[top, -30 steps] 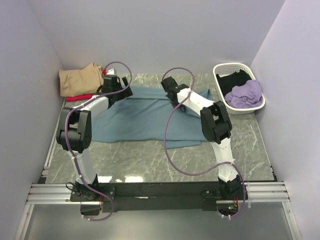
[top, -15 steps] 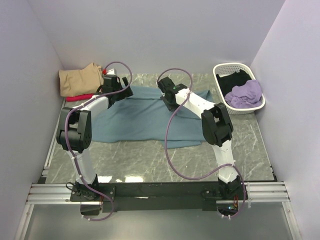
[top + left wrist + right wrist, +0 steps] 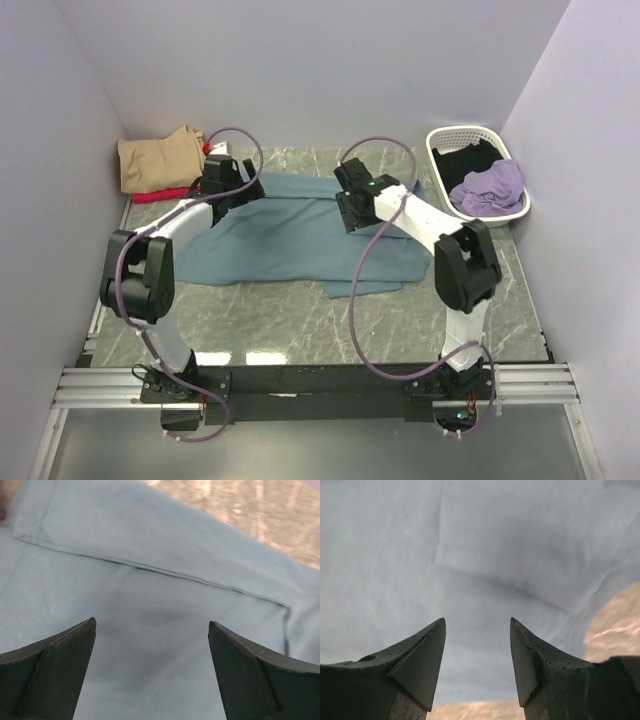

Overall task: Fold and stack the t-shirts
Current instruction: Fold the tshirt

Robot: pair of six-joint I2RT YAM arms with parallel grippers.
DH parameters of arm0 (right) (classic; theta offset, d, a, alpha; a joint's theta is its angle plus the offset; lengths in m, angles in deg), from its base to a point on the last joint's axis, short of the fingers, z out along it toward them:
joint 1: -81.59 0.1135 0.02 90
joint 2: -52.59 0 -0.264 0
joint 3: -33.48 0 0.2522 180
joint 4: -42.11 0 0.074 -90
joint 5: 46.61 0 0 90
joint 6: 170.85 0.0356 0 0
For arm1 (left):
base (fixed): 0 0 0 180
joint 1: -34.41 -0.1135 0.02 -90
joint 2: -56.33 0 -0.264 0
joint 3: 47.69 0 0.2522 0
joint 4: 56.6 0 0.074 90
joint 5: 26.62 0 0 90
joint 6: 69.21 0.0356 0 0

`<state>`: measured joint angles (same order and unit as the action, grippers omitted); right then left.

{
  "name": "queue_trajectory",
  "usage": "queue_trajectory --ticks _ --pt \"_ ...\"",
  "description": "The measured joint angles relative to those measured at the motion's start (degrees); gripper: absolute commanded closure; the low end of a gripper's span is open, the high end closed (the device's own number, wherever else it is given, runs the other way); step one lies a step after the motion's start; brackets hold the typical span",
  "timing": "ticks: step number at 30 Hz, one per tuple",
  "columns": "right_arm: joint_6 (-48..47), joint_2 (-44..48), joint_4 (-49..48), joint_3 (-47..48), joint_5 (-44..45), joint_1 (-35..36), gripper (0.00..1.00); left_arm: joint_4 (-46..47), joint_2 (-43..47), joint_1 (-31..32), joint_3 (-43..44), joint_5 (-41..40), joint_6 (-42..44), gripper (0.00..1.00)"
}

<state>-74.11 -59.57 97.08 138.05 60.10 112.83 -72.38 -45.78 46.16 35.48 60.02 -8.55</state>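
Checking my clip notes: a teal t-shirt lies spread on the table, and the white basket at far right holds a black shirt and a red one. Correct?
Not red: the white basket holds a black shirt and a lilac shirt, per the top external view. The rest stands.

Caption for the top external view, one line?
Left hand and right hand, both open, above the teal-blue t-shirt; tan shirt on red shirt at far left; white basket at right.

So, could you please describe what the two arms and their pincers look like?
The left arm and right arm have white links and bulky black joints, each trailing a looping purple cable. The left pincer and right pincer each have two dark, wedge-shaped fingers.
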Motion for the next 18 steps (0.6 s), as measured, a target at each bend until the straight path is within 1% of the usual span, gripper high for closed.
queue_trajectory --ticks 3,7,11,13,16,18 --pt "3.54 4.63 -1.27 -4.57 -3.04 -1.2 0.38 0.52 2.64 1.29 -1.81 0.35 -0.02 0.01" --pt "8.24 5.79 -3.26 -7.63 -6.36 -4.39 0.38 0.13 1.81 2.12 -1.38 2.73 0.85 0.0" --pt "12.59 5.01 -6.6 -8.33 -10.84 -10.08 0.39 -1.27 -5.33 1.79 5.99 5.38 2.23 0.0" --pt "14.29 3.63 -7.96 -7.21 -12.79 -12.92 0.39 -1.95 -9.14 1.36 10.05 6.82 2.54 0.0" --pt "15.74 -0.94 -8.92 -2.78 -15.15 -16.55 0.39 -3.48 -13.68 0.24 15.28 8.98 2.6 0.01" --pt "16.17 -4.66 -8.94 1.27 -16.39 -17.7 0.39 -4.74 -16.7 -0.81 18.95 10.12 2.69 0.0"
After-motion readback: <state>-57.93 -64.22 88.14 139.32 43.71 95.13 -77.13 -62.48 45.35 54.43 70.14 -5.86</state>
